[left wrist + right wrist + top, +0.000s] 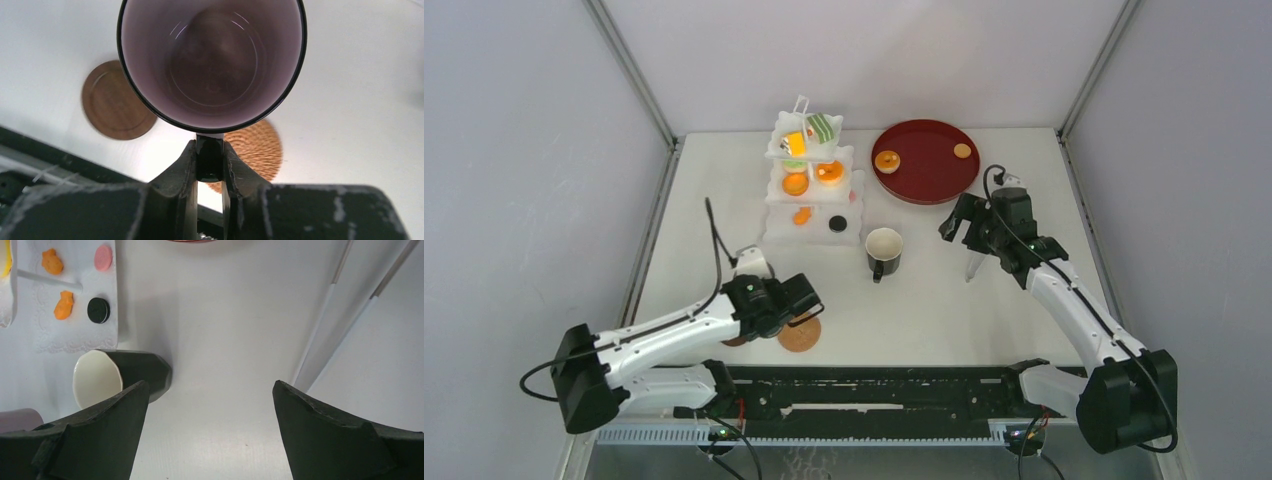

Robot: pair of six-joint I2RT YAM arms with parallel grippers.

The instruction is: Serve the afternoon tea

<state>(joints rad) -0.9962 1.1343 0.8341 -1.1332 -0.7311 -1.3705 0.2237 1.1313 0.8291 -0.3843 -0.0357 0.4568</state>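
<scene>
Left fingers (pixel 194 157) clamped on handle of mauve mug (pixel 212 60), by desk's (pixel 944 310) near edge, left of centre. Woven coaster (pixel 260 147) and smooth coaster (pixel 112 102) beneath. Right fingers (pixel 957 225) spread, empty, toward right edge. Black mug (pixel 884 250) mid-desk. White stand (pixel 809 190) by far edge.

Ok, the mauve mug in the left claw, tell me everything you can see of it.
The mauve mug is round, glossy, ceramic-looking, with a pale purple inside, a dark rim and a dark handle. It is empty, its mouth facing the wrist camera. The left claw is shut on the handle, a finger on each side. The mug overlaps a woven coaster in view, a smooth brown coaster beside; contact with either cannot be told.
</scene>
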